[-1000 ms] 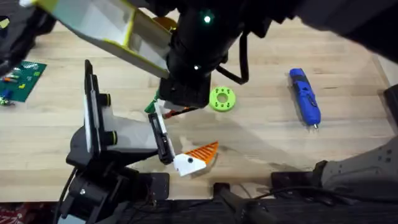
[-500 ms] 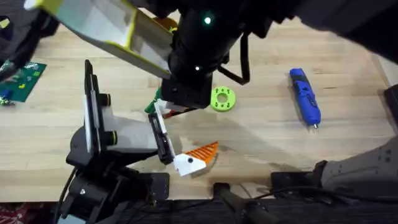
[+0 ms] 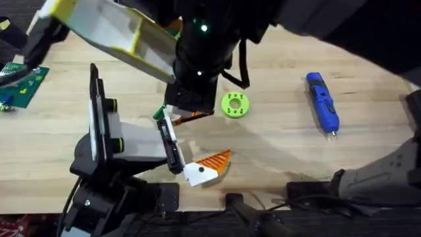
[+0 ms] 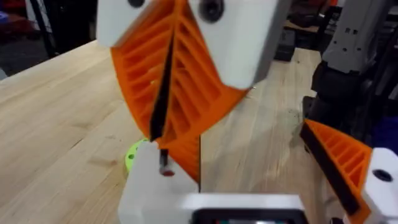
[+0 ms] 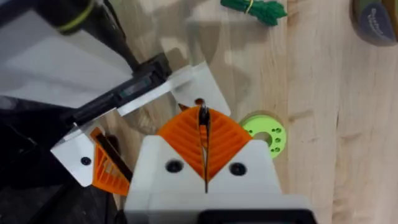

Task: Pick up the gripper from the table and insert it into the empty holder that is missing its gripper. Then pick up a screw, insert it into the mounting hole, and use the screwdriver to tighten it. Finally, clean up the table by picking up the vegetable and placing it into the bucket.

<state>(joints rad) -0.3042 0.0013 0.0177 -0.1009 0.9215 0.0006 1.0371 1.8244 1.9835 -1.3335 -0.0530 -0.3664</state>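
My right gripper (image 5: 203,112) points down with its orange ribbed pads shut on a thin dark screw (image 4: 163,163). The screw's tip rests at a small hole in the white mount block (image 4: 155,190) at one end of my left gripper's rail. My left gripper (image 3: 200,141) lies low near the table's front edge, open, and its other orange finger (image 4: 339,158) stands well apart from the block. The blue screwdriver (image 3: 322,102) lies at the right of the table (image 3: 276,141). A green vegetable (image 5: 255,9) lies beyond the block, near the bucket (image 5: 375,22).
A lime-green ring with small holes (image 3: 235,105) lies just right of the right gripper. A green circuit board (image 3: 23,82) sits at the far left edge. My right arm (image 3: 197,52) reaches across the middle, large and dark. Bare wood stretches between the ring and the screwdriver.
My right arm has shifted slightly left over the block. The left arm, the screwdriver and the ring have not moved.
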